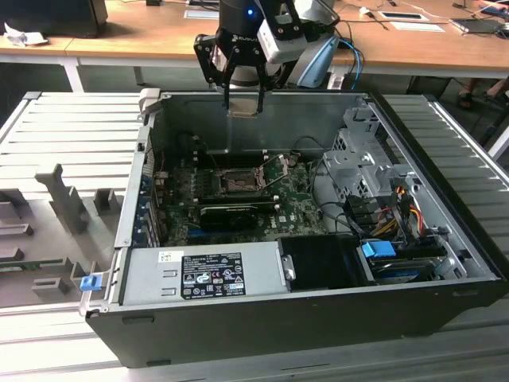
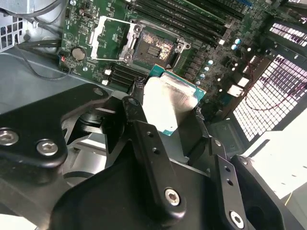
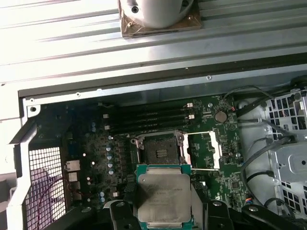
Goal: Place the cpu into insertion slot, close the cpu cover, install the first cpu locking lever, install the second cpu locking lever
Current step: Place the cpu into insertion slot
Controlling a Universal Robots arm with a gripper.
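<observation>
Clearly the arm's black two-fingered gripper (image 1: 242,105) is clamped on the cpu (image 1: 242,111), a small thin square chip with a pale silvery-beige metal face. It hangs in the upper middle of the exterior view, over the far wall of the open dark grey computer case (image 1: 262,326) and well above the green motherboard (image 1: 296,197) on the case floor. In both wrist views the chip (image 2: 168,103) (image 3: 163,196) sits face-out between the black fingers (image 2: 140,122), which press on two opposite edges, and a teal-green border shows around its metal lid. The insertion slot (image 1: 237,185), a square dark socket with a silvery metal rim, lies near the middle of the board and holds nothing. In the first wrist view its dark contact field (image 3: 160,152) is bare, and in the second wrist view it (image 2: 156,48) catches a little glare. The cpu cover (image 3: 201,149), a square silvery metal frame plate with a large square window, is swung open and lies just beside the socket, with green board showing through its window (image 2: 110,39). A round silver coin battery (image 2: 78,53) sits on the board near the open cover. Along the socket's other side run long black memory slots (image 3: 148,117). Toward the lower left of the exterior view, a grey metal power supply box with a black and white label (image 1: 203,274) fills the near side of the case. At the exterior view's left edge lies a grey moulded tray (image 1: 56,207), and a long wooden table (image 1: 143,32) crosses the top of the frame.
</observation>
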